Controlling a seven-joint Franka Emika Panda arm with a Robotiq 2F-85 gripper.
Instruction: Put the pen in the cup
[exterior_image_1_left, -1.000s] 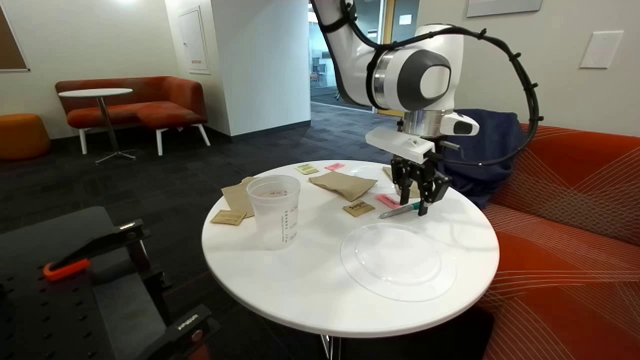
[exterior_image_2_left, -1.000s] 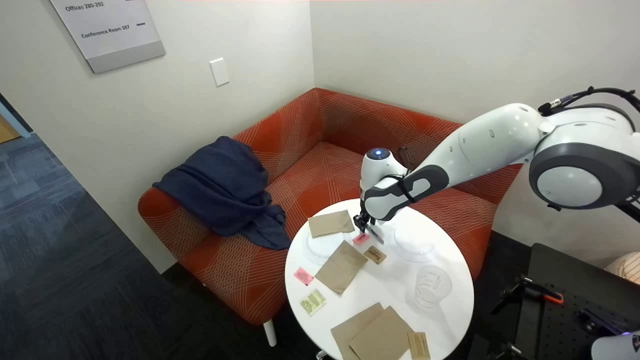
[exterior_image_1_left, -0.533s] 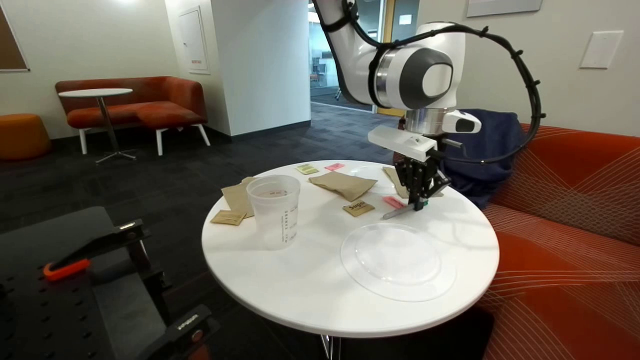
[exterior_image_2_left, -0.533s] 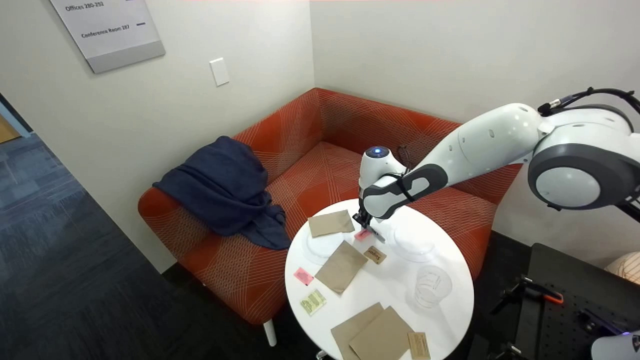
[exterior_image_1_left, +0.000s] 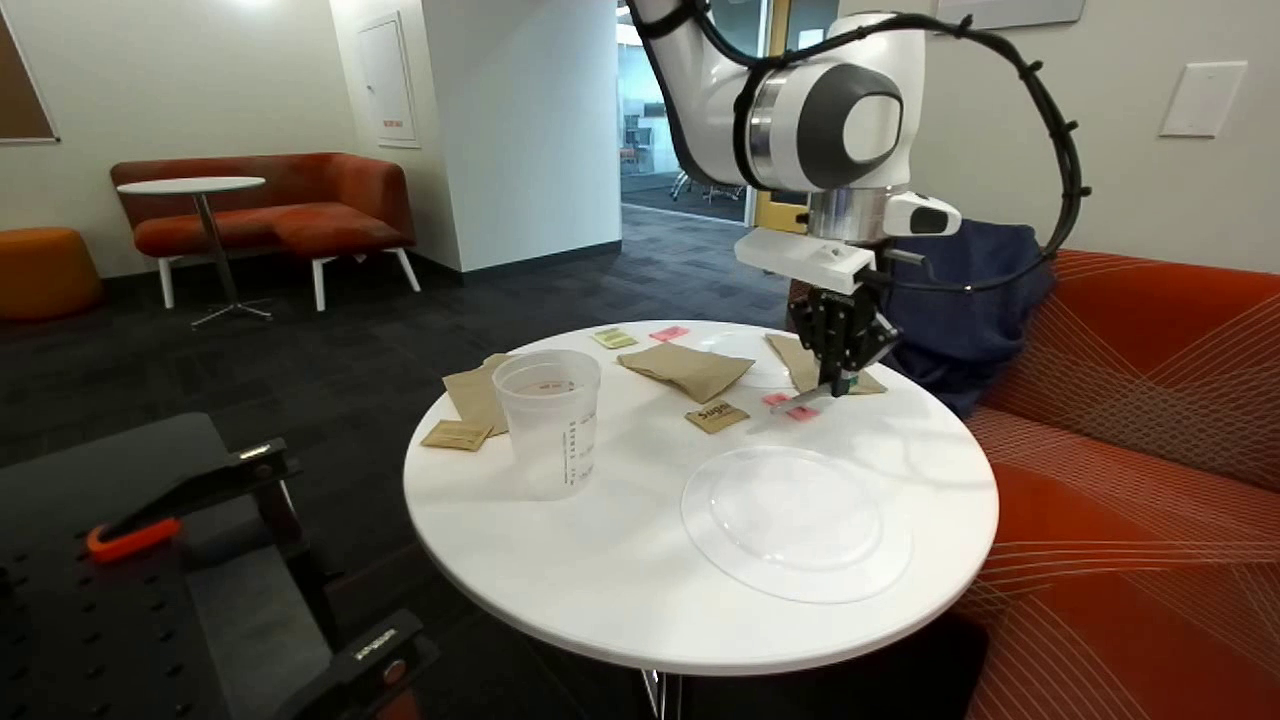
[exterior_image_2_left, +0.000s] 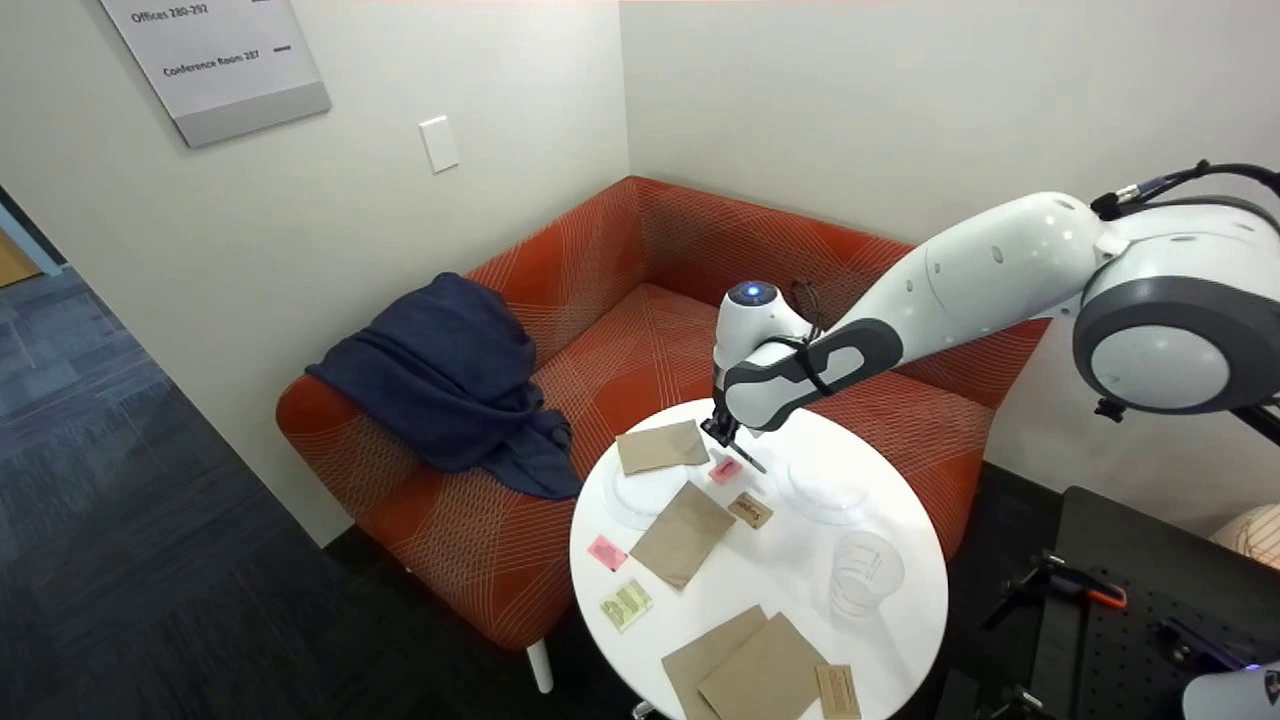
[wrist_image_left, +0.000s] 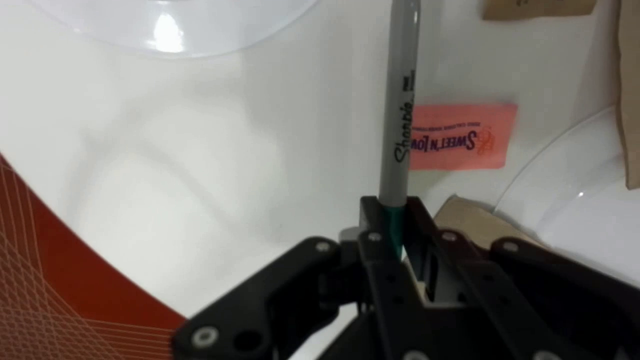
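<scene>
The pen is a Sharpie marker with a grey barrel (wrist_image_left: 400, 115) and a green end. It also shows in both exterior views (exterior_image_1_left: 803, 399) (exterior_image_2_left: 749, 459). My gripper (wrist_image_left: 392, 212) is shut on the pen's green end, with a finger on each side. In both exterior views the gripper (exterior_image_1_left: 835, 383) (exterior_image_2_left: 722, 432) holds the pen a little above the table, the grey barrel sticking out sideways and slightly down. The clear cup (exterior_image_1_left: 550, 430) stands upright on the table, well apart from the gripper. It also shows in an exterior view (exterior_image_2_left: 866, 575) and is out of the wrist view.
A flat clear plate (exterior_image_1_left: 800, 520) lies on the round white table (exterior_image_1_left: 600, 590) near the gripper. A pink packet (wrist_image_left: 460, 137) lies below the pen. A Sugar packet (exterior_image_1_left: 717, 415), brown napkins (exterior_image_1_left: 690, 370) and another clear plate (exterior_image_2_left: 645, 497) lie around. A red sofa (exterior_image_2_left: 640, 370) borders the table.
The gripper closed on the pen's green end, then rose with it. The pen went from lying on the table to being held above it. The cup has not moved.
</scene>
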